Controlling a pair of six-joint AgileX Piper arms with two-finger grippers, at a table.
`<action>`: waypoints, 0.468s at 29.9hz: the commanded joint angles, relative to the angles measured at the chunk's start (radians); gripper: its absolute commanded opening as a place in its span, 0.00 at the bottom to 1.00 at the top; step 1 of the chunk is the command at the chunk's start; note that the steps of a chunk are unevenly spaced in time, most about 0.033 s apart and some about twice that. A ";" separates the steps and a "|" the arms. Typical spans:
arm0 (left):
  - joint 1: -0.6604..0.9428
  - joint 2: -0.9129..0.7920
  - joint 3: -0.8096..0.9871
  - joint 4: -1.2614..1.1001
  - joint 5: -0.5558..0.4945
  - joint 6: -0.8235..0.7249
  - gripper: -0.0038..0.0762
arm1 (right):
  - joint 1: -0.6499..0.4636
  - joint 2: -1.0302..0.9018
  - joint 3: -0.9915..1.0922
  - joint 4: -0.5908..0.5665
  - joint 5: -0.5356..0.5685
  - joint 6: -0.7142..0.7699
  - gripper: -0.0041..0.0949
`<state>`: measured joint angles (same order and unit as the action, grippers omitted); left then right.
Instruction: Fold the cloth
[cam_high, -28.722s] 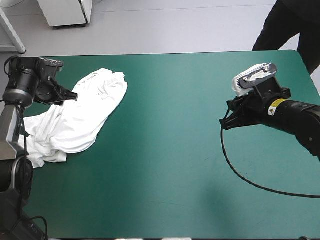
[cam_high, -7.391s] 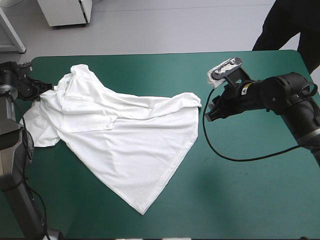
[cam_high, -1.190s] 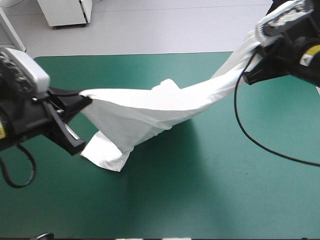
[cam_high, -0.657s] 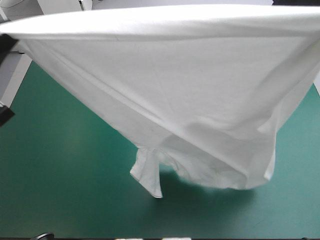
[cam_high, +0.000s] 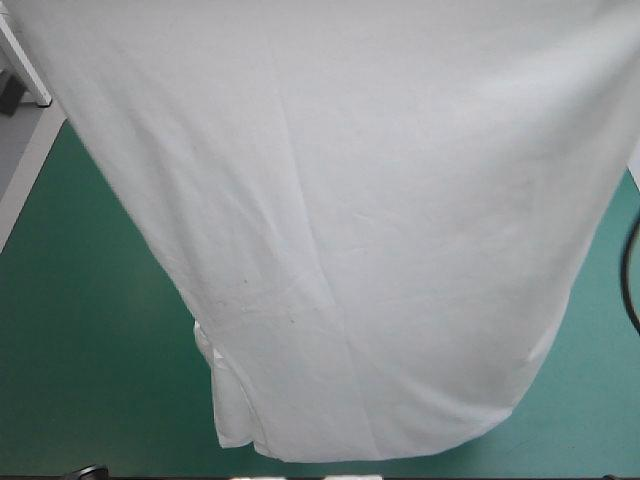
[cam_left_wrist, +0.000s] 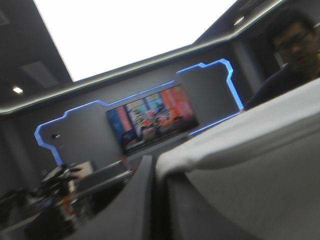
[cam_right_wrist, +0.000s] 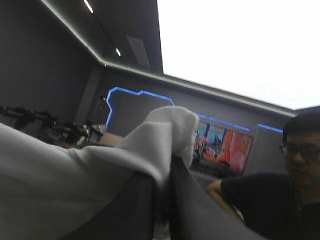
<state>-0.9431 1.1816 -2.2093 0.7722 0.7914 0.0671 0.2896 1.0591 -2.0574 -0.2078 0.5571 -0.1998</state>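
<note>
Hanging high over the table, the white T-shirt (cam_high: 340, 220) is held up by both arms. It is so close to the high camera that most of that view is filled by it. Its bottom edge hangs toward the table's near edge. It cannot be told whether the teal-green cover (cam_high: 90, 340) is touched by it.

The left gripper (cam_left_wrist: 153, 167) is pinched tight on an edge of the T-shirt, and the cloth runs away to one side of its black fingers (cam_left_wrist: 125, 200). The right gripper (cam_right_wrist: 162, 172) is pinched tight on the T-shirt too, with a bunch of cloth poking out above its tips. Both are raised so high that the room is looked into from the wrists.

The step in hand is judged to be the lifting and spreading out, so that the shirt can be laid flat. No fold looks to have been made yet.

Next, the shirt should be brought down slowly and laid smooth on the cover. The two held corners should be kept well apart, so that no wrinkles are left. If one pinch is lost, the shirt could drop in a heap.
</note>
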 joint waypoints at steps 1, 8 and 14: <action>0.000 0.060 -0.023 0.318 0.021 -0.126 0.02 | -0.006 0.113 -0.019 -0.205 -0.051 0.099 0.03; 0.182 0.223 -0.023 0.451 -0.078 -0.254 0.02 | -0.012 0.382 -0.169 -0.347 -0.091 0.200 0.02; 0.672 0.380 -0.051 -0.063 -0.549 -0.413 0.02 | -0.125 0.577 -0.345 -0.275 -0.274 0.265 0.02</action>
<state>-0.4613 1.5299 -2.2125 0.8946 0.5088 -0.2701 0.2314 1.6127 -2.3065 -0.4826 0.4356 0.0409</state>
